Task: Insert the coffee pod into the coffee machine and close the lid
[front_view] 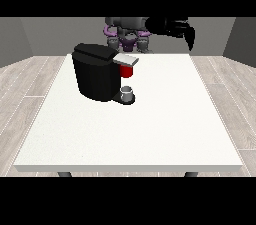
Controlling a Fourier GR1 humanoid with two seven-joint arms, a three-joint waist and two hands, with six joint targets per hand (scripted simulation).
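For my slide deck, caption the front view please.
Black boxy coffee machine on a large white table, one robot hand raised at the view's right.

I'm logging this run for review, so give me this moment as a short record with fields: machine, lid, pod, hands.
machine: black coffee machine on the large white table, toward the view's left
lid: grey lid flap at the machine's front top, above a red thing at the machine
grey thing: small and cup-shaped, on the machine's base; cannot tell whether it is the pod
hand at view's right: black hand, raised above the table's far edge, fingers pointing down
other hand: not seen
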